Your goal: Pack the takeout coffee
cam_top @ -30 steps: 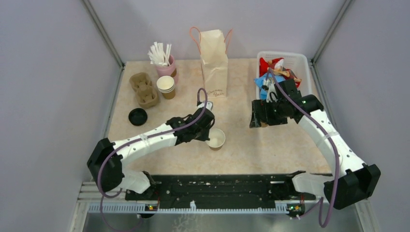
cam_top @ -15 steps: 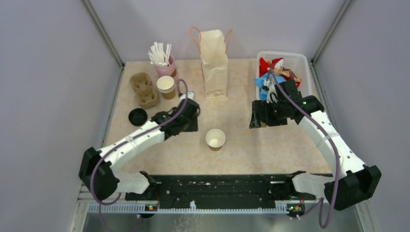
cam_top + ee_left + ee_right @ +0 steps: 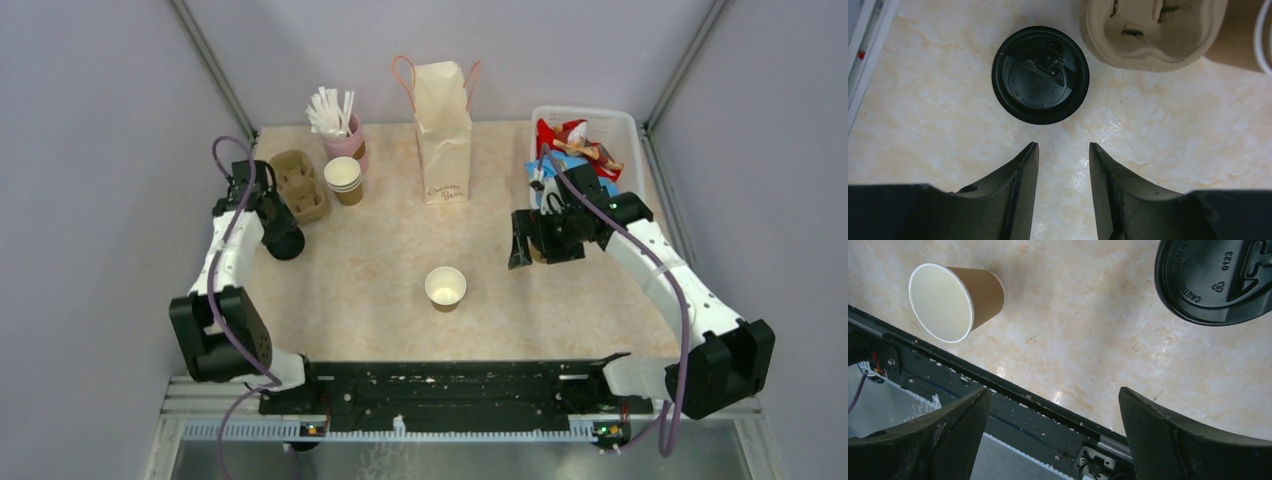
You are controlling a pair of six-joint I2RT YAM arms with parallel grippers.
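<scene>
Both empty: left jaws half-open by black lid (image 3: 1040, 75) (beside carrier (image 3: 1153, 30)), right jaws wide by second lid (image 3: 1218, 280).

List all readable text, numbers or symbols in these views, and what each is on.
"0123": embossed on the right-view black lid.
"CAUTI...": same lid, the rest unclear. A triangular recycling mark sits beside it.
Embossed ring of lettering on the left-view black lid: too faint to read.
Two lines of script print low on the paper bag: too small to read.
Nothing else legible.
</scene>
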